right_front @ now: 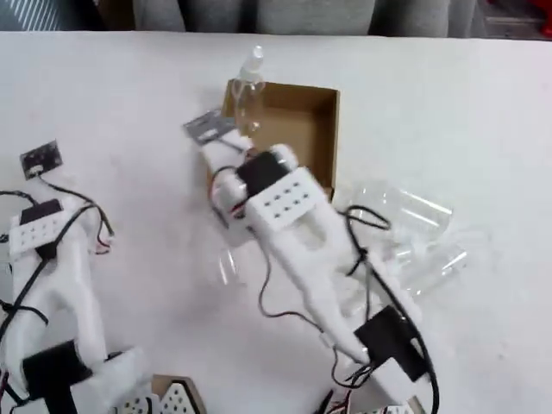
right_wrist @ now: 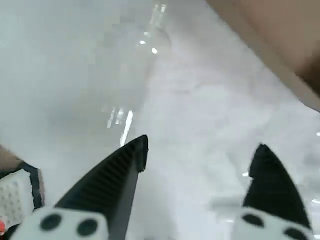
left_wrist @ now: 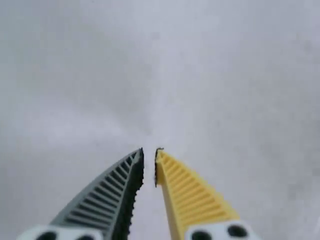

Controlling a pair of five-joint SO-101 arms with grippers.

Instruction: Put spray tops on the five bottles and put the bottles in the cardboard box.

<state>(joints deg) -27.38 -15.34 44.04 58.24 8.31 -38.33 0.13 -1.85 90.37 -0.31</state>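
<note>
The open cardboard box (right_front: pixel 297 121) lies at the table's middle back. A clear bottle (right_front: pixel 248 93) with a white spray top (right_front: pixel 256 57) stands upright at its back left corner; whether inside, I cannot tell. The right arm (right_front: pixel 297 224) stretches from the front right to the box's left side. My right gripper (right_wrist: pixel 202 142) hangs open above the white table, with a clear bottle (right_wrist: pixel 137 60) lying beyond its fingertips and the box wall (right_wrist: pixel 280 40) to one side. The left arm (right_front: pixel 47 250) stands at the far left. My left gripper (left_wrist: pixel 149 151) is shut over bare table.
Several clear bottles (right_front: pixel 410 233) lie in a loose heap on the table right of the box, beside the right arm. Cables (right_front: pixel 285 310) trail from both arms across the front of the table. The table's back left is open white surface.
</note>
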